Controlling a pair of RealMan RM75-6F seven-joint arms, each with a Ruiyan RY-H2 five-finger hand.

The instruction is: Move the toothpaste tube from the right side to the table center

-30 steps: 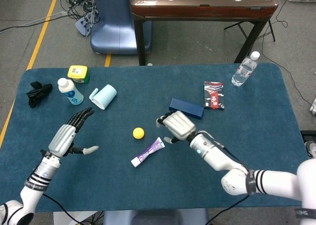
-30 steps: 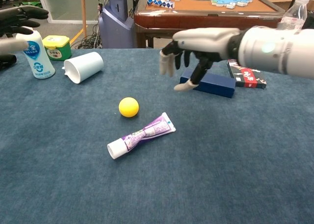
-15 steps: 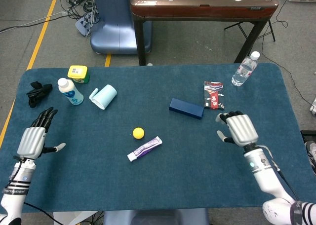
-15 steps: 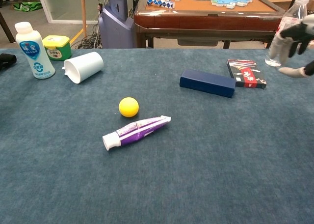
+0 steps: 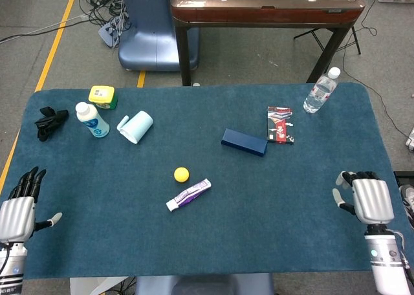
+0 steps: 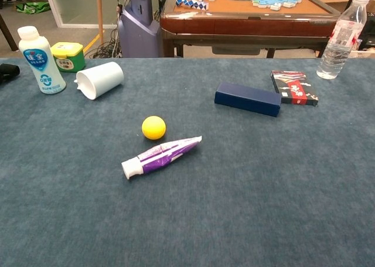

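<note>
In the head view, the toothpaste tube [image 5: 188,195] lies flat near the middle of the blue table [image 5: 297,204], just below and beside the yellow ball [image 5: 181,174], close to it but apart. Its long axis runs on a diagonal: the white cap end points toward the lower left, the flat crimped end toward the upper right. The left hand [image 5: 17,207] sits at the table's left edge, well apart from the tube, its dark fingers straight and close together, the thumb out to the side, holding nothing; its arm is cut off by the bottom of the picture. The right hand [image 5: 365,196] sits at the right edge, also empty, seen from the back. Its fingers bend forward over the table, so how far they are apart is hard to make out. Farther back stand a white bottle [image 5: 92,120], a tipped pale cup [image 5: 135,127], a dark blue box [image 5: 244,142] and a water bottle [image 5: 320,91].

In the chest view, neither hand shows. The tube [image 6: 162,156] lies in the foreground centre, cap toward the near left, crimped end toward the far right, with purple print whose lettering is too small to read. The ball [image 6: 153,127] sits just behind it. The water bottle [image 6: 341,37] stands whole near the right edge.
</note>
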